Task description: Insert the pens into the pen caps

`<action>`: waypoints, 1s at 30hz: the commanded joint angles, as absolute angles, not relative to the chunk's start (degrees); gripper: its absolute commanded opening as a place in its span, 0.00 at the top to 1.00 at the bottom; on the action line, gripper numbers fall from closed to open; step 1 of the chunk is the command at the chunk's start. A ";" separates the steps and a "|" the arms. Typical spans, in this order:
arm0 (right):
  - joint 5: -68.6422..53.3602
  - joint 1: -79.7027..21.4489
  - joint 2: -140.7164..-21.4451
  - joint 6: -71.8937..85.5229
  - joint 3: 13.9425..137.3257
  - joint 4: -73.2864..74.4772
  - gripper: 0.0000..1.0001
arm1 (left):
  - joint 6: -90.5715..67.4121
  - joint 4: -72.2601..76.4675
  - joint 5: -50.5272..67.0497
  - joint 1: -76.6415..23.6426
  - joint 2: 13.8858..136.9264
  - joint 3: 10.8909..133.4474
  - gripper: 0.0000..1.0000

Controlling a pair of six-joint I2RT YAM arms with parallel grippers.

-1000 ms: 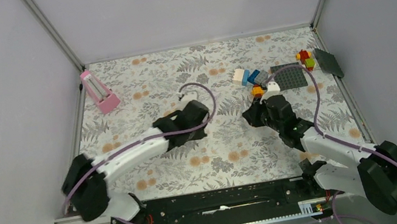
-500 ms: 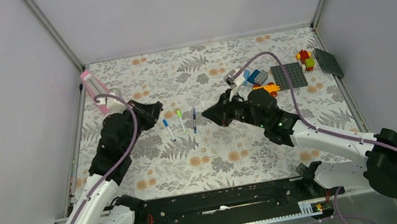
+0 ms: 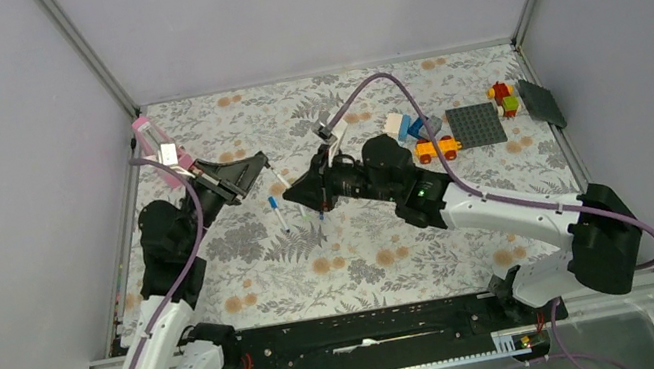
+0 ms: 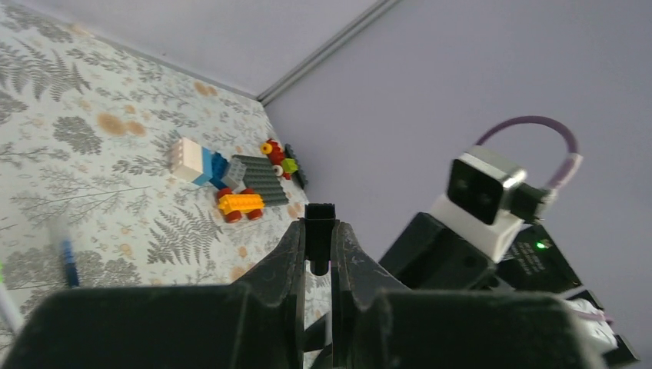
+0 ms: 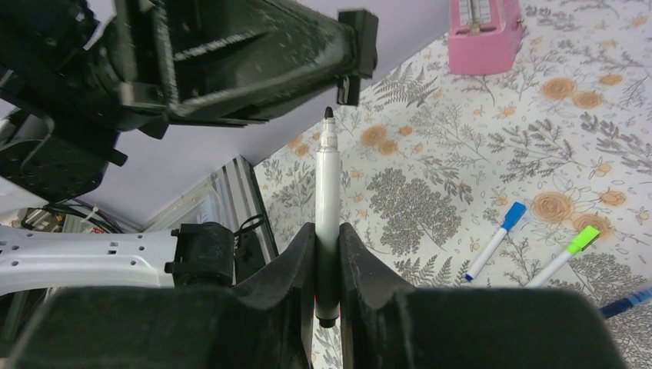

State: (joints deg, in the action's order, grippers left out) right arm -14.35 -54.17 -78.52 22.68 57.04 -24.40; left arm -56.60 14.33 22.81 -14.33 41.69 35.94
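Last pen (image 3: pixel 281 178) aimed at the black cap (image 4: pixel 320 231), both held off the table (image 3: pixel 396 253).

From above, we see the left gripper (image 3: pixel 260 163) and right gripper (image 3: pixel 297 190) nose to nose over the middle of the table, with capped pens (image 3: pixel 278 210) lying just beside them. At the left wrist, our fingers are clamped on the small cap, pinching it at their very ends. At the right wrist, the jaws are closed round the white barrel low down. The black tip points up, close to the cap but not touching, and sits a shade to its left. Three capped pens lie on the table beyond. We judge that offset the main risk. A straight push could catch the rim, twist the cap out of so slight a pinch, or drive the pen back through our grip.
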 commanded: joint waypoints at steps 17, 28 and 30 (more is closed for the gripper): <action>-12.76 -56.99 -79.67 21.08 60.91 -23.75 1.00 | -52.32 12.13 23.88 -13.97 36.22 37.71 1.00; -12.45 -57.31 -79.41 20.73 61.26 -23.87 1.00 | -51.92 11.44 24.25 -13.97 35.58 37.44 1.00; -12.15 -57.40 -79.45 20.64 61.26 -23.91 1.00 | -51.93 11.36 24.30 -13.95 35.55 37.37 1.00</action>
State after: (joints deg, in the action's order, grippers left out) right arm -13.89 -56.69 -80.38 21.82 58.33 -22.48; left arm -52.97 9.58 24.16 -14.24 36.56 35.86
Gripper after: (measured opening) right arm 0.192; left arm 0.103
